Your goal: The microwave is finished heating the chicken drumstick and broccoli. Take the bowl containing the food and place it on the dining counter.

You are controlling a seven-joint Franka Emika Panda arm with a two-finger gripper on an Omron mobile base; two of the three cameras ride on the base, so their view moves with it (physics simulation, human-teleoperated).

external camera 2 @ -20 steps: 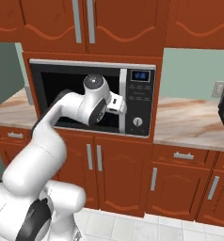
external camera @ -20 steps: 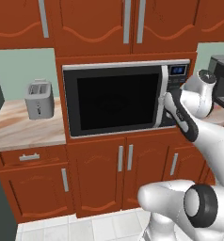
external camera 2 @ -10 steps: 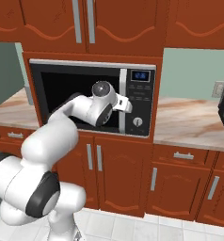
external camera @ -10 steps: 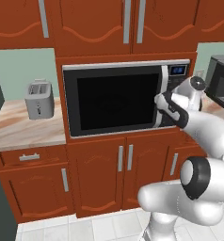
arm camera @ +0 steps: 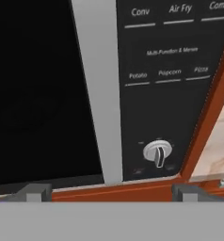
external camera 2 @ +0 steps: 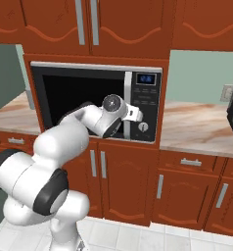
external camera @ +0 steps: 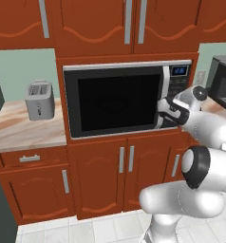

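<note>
we are finding the gripper [arm camera: 107, 192] at the microwave [external camera: 119, 102] door's right edge.
its fingertips are sitting spread wide, gripping nothing; the silver dial [arm camera: 157, 152] is lying at 1 o'clock from them, door closed.

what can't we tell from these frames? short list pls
- Bowl, drumstick, broccoli: hidden behind the shut black door of the microwave in all views.
- Lower panel labels by the dial: too blurred in the hand view.
- Coffee machine: cut by the right edge, left base view.
</note>
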